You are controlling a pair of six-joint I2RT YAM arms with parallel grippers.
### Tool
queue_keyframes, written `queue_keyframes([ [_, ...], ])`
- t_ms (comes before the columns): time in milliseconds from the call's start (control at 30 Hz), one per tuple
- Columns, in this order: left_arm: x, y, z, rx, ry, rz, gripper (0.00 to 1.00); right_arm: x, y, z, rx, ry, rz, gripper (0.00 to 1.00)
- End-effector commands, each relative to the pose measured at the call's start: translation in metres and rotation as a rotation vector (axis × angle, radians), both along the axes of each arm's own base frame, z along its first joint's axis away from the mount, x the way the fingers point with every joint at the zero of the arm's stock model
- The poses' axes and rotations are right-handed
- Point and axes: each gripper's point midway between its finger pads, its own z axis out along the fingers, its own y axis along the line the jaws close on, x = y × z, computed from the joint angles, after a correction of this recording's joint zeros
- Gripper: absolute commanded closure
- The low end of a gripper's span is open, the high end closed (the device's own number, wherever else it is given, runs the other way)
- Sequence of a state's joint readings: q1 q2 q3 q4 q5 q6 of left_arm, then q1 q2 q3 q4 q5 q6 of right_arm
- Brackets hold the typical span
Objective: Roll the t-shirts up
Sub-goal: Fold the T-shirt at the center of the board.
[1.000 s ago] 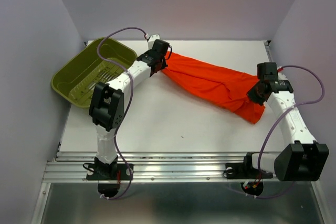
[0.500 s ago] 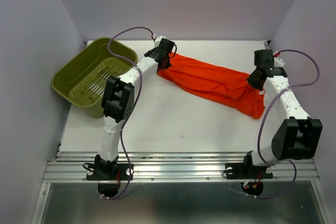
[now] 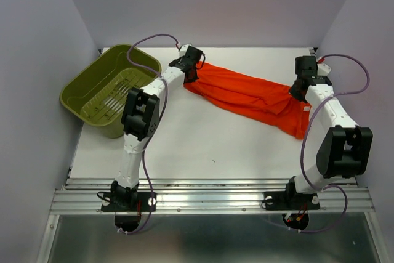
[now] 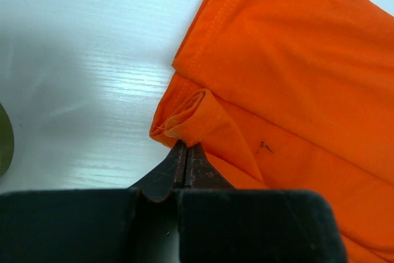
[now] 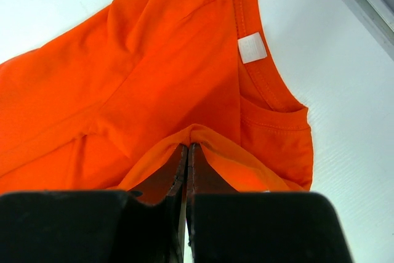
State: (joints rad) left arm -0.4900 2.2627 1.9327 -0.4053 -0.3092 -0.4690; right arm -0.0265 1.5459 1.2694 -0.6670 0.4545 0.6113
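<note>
**Top external view: orange-red t-shirt pinched at both ends**

Top external view shows the orange-red t-shirt (image 3: 249, 97) lying on the white table (image 3: 203, 143) as a long, wrinkled band. It runs from the upper centre of the frame down toward the right side. The left gripper (image 3: 189, 77) sits at the upper-left end of the cloth, and the right gripper (image 3: 297, 93) sits on the cloth near its right end. An olive-green slotted basket (image 3: 79, 85) stands tilted at the left of the frame, apart from the shirt.

In the left wrist view, the left jaws are pressed fully together at the lower centre of the frame. They pinch a small rolled fold at the corner of the shirt, and the stitched hem goes from there toward the top of the frame. A tiny dark mark (image 4: 266, 147) is seen on the cloth to the right of the jaws.

In the right wrist view, the right jaws are also pressed together, with a raised ridge of orange cloth caught between them. Above them, in the upper right of the frame, the neckline (image 5: 271, 93) opens, and a small white tag (image 5: 252, 47) is sewn inside it. I cannot read any writing on this tag, and no brand shows on the shirt.
</note>
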Motion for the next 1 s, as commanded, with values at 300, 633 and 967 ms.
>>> queue_keyframes([
  [300, 0.014, 0.006, 0.021, -0.009, -0.053, 0.024, 1.00, 0.013, -0.028, 0.017, -0.075, -0.073, -0.054, 0.99],
  [633, 0.024, 0.002, 0.016, 0.007, -0.054, 0.016, 1.00, 0.026, -0.031, 0.015, -0.073, -0.087, -0.051, 0.99],
  [967, 0.038, 0.009, 0.007, 0.047, -0.043, 0.028, 0.67, 0.070, -0.029, 0.007, -0.058, -0.106, -0.011, 0.99],
])
